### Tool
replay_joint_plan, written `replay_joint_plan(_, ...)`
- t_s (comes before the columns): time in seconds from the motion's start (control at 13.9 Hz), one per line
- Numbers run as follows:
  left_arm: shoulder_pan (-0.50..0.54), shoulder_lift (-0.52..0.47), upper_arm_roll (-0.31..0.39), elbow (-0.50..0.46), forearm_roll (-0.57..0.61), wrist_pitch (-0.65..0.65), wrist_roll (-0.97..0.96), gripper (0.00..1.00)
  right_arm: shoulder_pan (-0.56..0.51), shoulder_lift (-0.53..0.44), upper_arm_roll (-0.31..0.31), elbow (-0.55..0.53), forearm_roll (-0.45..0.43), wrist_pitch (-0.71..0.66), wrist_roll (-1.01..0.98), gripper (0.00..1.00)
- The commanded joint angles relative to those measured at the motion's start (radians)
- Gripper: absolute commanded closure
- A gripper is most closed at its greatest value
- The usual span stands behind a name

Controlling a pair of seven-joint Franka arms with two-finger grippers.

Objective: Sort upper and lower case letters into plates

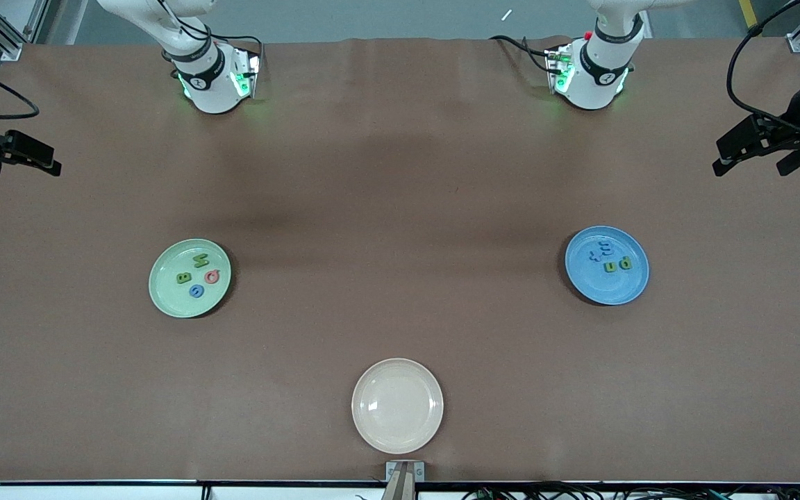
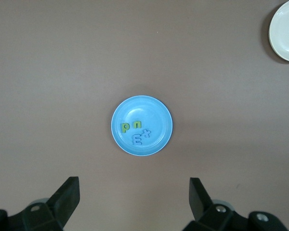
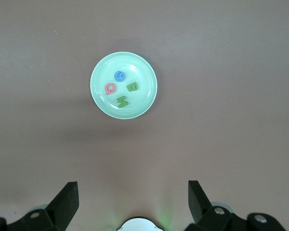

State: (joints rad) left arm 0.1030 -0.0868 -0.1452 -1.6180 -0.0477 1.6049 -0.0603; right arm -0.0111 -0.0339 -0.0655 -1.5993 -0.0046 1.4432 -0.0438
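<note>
The pale mint green plate [image 1: 189,278] lies toward the right arm's end and holds several letters, green, red and blue; it also shows in the right wrist view [image 3: 123,85]. The mid blue plate [image 1: 607,265] lies toward the left arm's end and holds several small green and blue letters; it also shows in the left wrist view [image 2: 141,125]. My left gripper [image 1: 751,169] hangs high over the table between the blue plate and its base, open and empty [image 2: 134,202]. My right gripper [image 1: 18,161] hangs high likewise by the green plate, open and empty [image 3: 133,202].
A cream-white plate [image 1: 397,405] with nothing in it lies near the table's front edge, midway between the arms' ends; it shows in the left wrist view [image 2: 285,30] too. The right arm's base [image 3: 137,225] shows below the right gripper. Brown table all around.
</note>
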Motion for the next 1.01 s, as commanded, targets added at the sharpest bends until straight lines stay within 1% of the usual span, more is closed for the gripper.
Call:
replay_joint_plan(0.0, 0.006, 0.010, -0.002, 0.026, -0.004, -0.023, -0.010, 0.00, -0.018, -0.067, 0.010, -0.088, 0.014, 0.038, 0.004, 0.00)
replay_joint_plan(0.14, 0.006, 0.012, -0.002, 0.026, -0.004, -0.023, -0.010, 0.00, -0.016, -0.095, 0.010, -0.119, 0.014, 0.054, 0.004, 0.00)
replay_joint_plan(0.43, 0.000, 0.013, -0.001, 0.026, -0.004, -0.023, -0.009, 0.00, -0.016, -0.109, 0.010, -0.120, 0.014, 0.042, 0.004, 0.00)
replay_joint_plan(0.5, -0.021, 0.012, 0.002, 0.026, 0.000, -0.023, -0.012, 0.00, -0.016, -0.115, 0.010, -0.120, 0.014, 0.042, 0.004, 0.00)
replay_joint_plan(0.58, -0.047, 0.012, 0.018, 0.026, 0.002, -0.023, -0.013, 0.00, -0.018, -0.115, 0.010, -0.119, 0.014, 0.042, 0.004, 0.00)
replay_joint_plan(0.65, -0.080, 0.012, 0.054, 0.026, 0.000, -0.023, -0.013, 0.00, -0.018, -0.115, 0.007, -0.117, 0.014, 0.042, 0.004, 0.00)
replay_joint_plan(0.79, -0.162, 0.010, 0.157, 0.027, -0.003, -0.023, -0.007, 0.00, -0.018, -0.115, 0.007, -0.111, 0.015, 0.049, 0.004, 0.00)
replay_joint_plan(0.86, -0.189, 0.010, 0.186, 0.027, -0.003, -0.023, -0.007, 0.00, -0.016, -0.115, 0.009, -0.110, 0.015, 0.054, 0.005, 0.00)
replay_joint_plan(0.94, -0.187, 0.010, 0.187, 0.027, -0.003, -0.023, -0.007, 0.00, -0.016, -0.115, 0.009, -0.108, 0.015, 0.055, 0.004, 0.00)
